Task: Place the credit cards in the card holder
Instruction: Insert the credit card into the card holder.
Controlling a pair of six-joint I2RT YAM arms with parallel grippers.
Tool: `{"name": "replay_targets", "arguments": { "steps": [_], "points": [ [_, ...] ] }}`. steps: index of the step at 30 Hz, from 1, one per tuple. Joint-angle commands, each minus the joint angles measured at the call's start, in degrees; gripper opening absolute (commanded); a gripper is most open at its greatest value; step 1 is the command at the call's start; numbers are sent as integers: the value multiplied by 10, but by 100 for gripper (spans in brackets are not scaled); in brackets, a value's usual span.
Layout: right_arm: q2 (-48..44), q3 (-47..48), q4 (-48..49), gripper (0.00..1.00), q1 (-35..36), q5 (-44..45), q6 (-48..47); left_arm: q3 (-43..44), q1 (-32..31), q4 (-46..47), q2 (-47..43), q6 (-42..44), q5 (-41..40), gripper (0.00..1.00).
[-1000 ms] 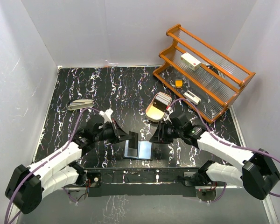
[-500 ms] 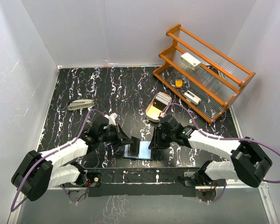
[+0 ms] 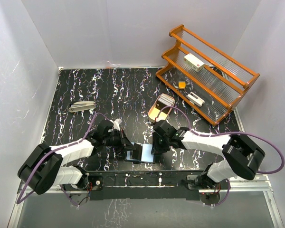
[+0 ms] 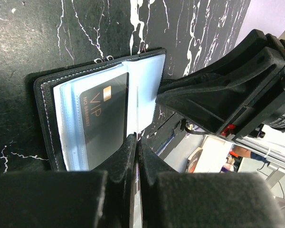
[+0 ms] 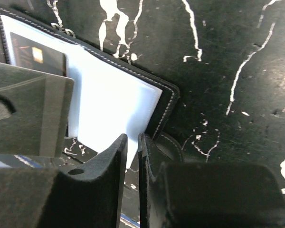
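Note:
The black card holder [image 3: 141,154] lies open near the table's front edge, its pale blue sleeves up. In the left wrist view the holder [image 4: 47,95] has a dark VIP card [image 4: 104,123] in one sleeve. My left gripper [image 4: 135,142] is shut on a thin dark credit card [image 4: 138,111], seen edge-on, with its far end at the sleeves. That card shows grey in the right wrist view [image 5: 42,118]. My right gripper [image 5: 131,140] is closed to a narrow gap on the stitched right edge of the holder's cover [image 5: 168,102]. In the top view the left gripper [image 3: 128,145] and the right gripper [image 3: 155,148] flank the holder.
A cream oval tray [image 3: 159,108] sits behind the right gripper. A wooden rack [image 3: 213,92] at the back right holds a white box [image 3: 194,62] and small items. A grey flat object [image 3: 82,106] lies at the left. The table edge is just in front of the holder.
Both grippers have closed in on the holder. The left brought the card down to the sleeves, and the right came down onto the holder's right edge.

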Motion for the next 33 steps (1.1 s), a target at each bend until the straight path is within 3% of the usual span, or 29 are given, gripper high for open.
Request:
{"name": "replay_targets", "arguments": {
  "steps": [1, 33],
  "points": [
    [7, 18, -5, 13, 4, 45, -11, -5, -2, 17, 4, 14, 14, 0],
    [11, 1, 2, 9, 6, 56, -18, -31, -2, 73, 62, 28, -9, 0]
  ]
}}
